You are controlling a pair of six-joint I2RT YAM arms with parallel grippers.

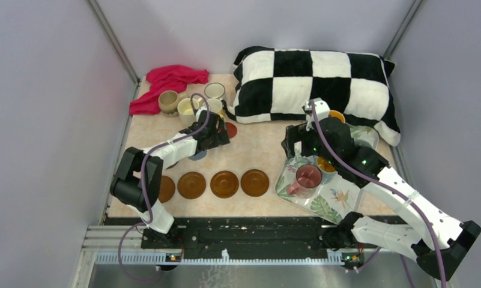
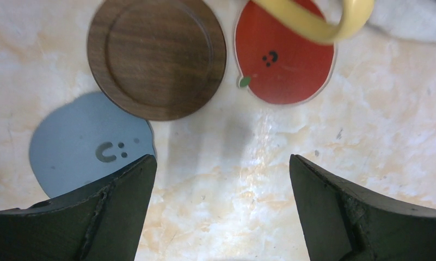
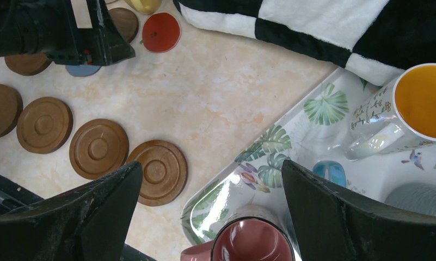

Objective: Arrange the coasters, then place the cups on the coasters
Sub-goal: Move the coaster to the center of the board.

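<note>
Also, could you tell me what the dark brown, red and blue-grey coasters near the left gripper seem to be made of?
Dark brown coaster: likely wood, matte; grain lines and a raised rim show. Red coaster: thin smooth sheet, perhaps plastic or silicone; printed face. Blue-grey coaster: apparently the same, matte.

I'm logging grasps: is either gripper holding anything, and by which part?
Nothing is held. The left gripper stands open over bare table; the right gripper stands open at the tray edge.

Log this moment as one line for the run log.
left tool open over table by blue-grey coaster | right tool open over leaf-print tray edge near pink cup | four brown coasters in row
</note>
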